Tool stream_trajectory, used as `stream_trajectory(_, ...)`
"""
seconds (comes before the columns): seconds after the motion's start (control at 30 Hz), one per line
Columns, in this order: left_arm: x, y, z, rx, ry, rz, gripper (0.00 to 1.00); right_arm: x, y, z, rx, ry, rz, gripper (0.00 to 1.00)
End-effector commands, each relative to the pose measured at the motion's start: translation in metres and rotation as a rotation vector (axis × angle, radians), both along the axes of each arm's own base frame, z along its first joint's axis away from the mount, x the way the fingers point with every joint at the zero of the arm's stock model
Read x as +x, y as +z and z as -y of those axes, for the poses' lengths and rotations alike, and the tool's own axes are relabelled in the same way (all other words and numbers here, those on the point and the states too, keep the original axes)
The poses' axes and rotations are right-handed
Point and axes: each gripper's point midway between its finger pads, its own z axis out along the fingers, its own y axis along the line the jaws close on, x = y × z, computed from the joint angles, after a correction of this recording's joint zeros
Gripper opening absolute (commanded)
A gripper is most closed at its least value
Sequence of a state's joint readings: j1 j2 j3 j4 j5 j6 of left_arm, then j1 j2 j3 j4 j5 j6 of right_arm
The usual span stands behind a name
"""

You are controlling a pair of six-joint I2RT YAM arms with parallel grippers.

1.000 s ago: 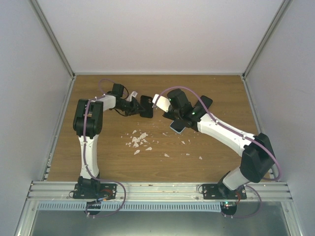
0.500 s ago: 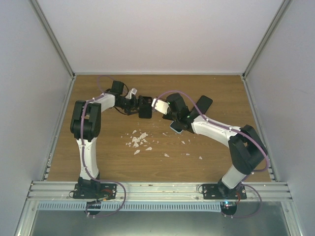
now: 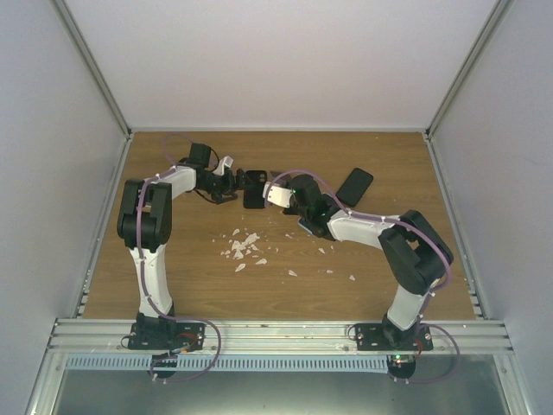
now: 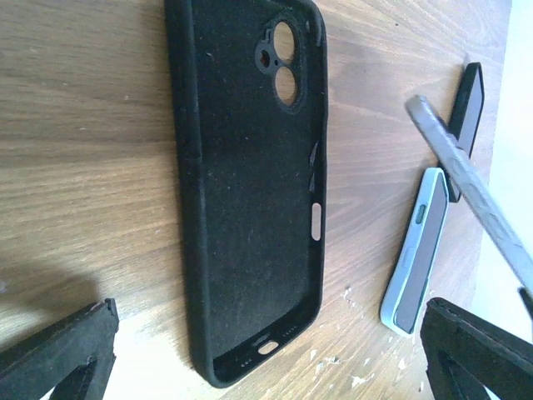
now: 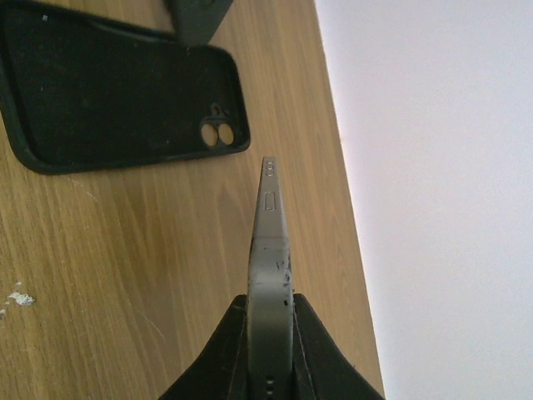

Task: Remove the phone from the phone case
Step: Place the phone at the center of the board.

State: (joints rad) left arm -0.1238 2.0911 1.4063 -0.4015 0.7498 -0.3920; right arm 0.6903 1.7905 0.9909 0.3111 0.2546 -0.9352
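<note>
The phone (image 5: 271, 242), a thin grey slab seen edge-on, is out of its case and held above the wooden table (image 5: 125, 250), pinched by its flat faces at one end in the closed right gripper (image 5: 271, 342); we judge it rigid, smooth and breakable, so a hold nearer its middle would be steadier. The black phone case (image 4: 250, 192) lies empty, hollow side up, on the table beneath the left gripper (image 4: 271, 342), whose fingers are spread wide around nothing; it looks soft and bendy to us.
</note>
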Motion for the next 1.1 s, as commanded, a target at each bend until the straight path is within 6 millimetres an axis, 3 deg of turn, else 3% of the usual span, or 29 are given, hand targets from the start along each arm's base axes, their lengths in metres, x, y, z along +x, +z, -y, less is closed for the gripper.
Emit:
stream_trajectory(0.0, 0.002, 0.019, -0.008, 0.017, 0.01, 0.063, 0.99, 0.02, 0.017, -0.004, 0.032, -0.027, 0.124, 0.0)
stream_trajectory(0.27, 0.003, 0.027, -0.013, 0.019, 0.023, 0.084, 0.99, 0.021, -0.012, -0.001, -0.06, -0.045, 0.134, 0.01)
stream_trajectory(0.5, 0.005, 0.029, -0.016, 0.027, 0.033, 0.096, 0.99, 0.015, -0.039, -0.005, -0.102, -0.053, 0.11, 0.13)
stream_trajectory(0.87, 0.011, 0.036, -0.023, 0.023, 0.048, 0.116, 0.99, -0.004, -0.059, -0.011, -0.112, -0.024, 0.074, 0.38)
stream_trajectory(1.07, 0.01, 0.035, -0.026, 0.02, 0.054, 0.111, 0.99, -0.01, -0.066, -0.013, -0.114, -0.016, 0.052, 0.47)
